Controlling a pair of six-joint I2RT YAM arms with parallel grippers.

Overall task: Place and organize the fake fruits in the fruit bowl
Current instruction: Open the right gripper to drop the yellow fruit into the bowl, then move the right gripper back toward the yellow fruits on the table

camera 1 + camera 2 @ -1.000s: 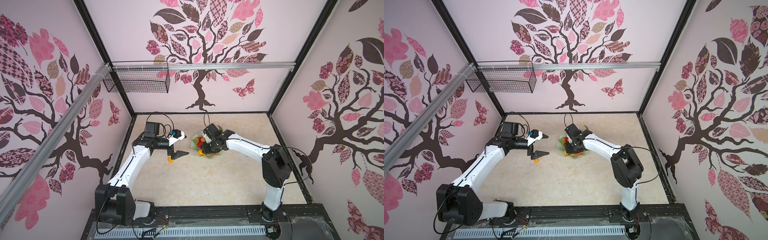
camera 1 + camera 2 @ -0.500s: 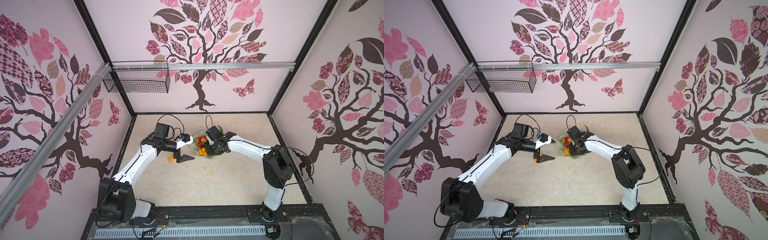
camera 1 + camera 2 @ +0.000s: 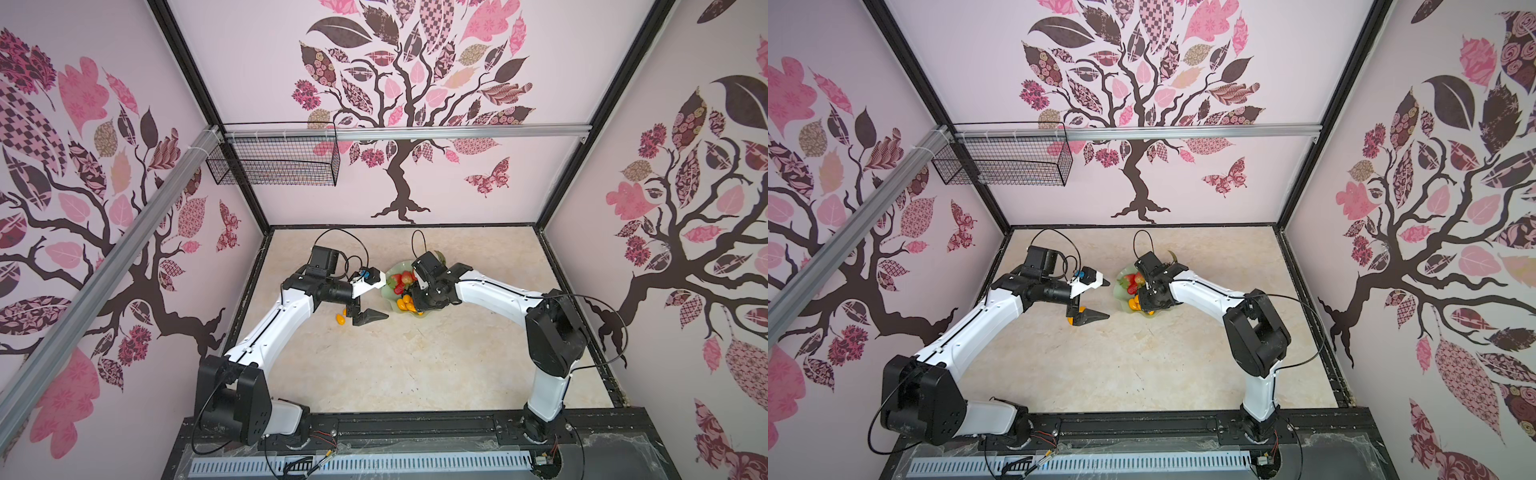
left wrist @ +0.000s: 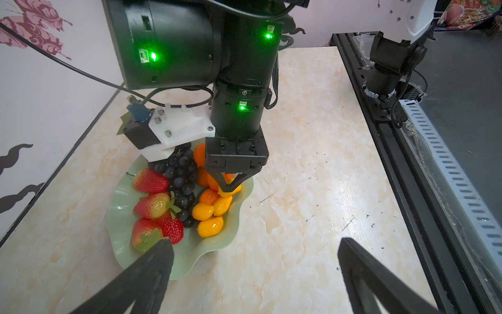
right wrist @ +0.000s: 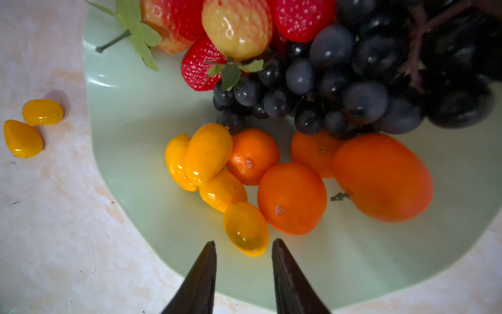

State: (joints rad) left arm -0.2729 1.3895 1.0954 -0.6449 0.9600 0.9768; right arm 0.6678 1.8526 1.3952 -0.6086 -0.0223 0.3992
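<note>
Marbled tabletop (image 5: 54,231): a kumquat (image 5: 245,228) points lengthwise into the parted, empty right gripper (image 5: 243,241); left gripper (image 4: 255,242) gapes wide.

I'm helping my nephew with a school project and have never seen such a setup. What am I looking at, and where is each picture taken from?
A left arm and a right arm, both robotic, work at a table. Both top views come from one camera overhead. The two close-ups come from cameras on the arms' wrists. A pale green fruit bowl holds plastic strawberries, a dark grape bunch, tangerines and kumquats. On the table beside it lie two loose kumquats. The right end effector hangs over the bowl, jaws a little apart, with one kumquat lying at their tips, apparently not clamped. The left end effector is wide open and empty, near the bowl.
</note>
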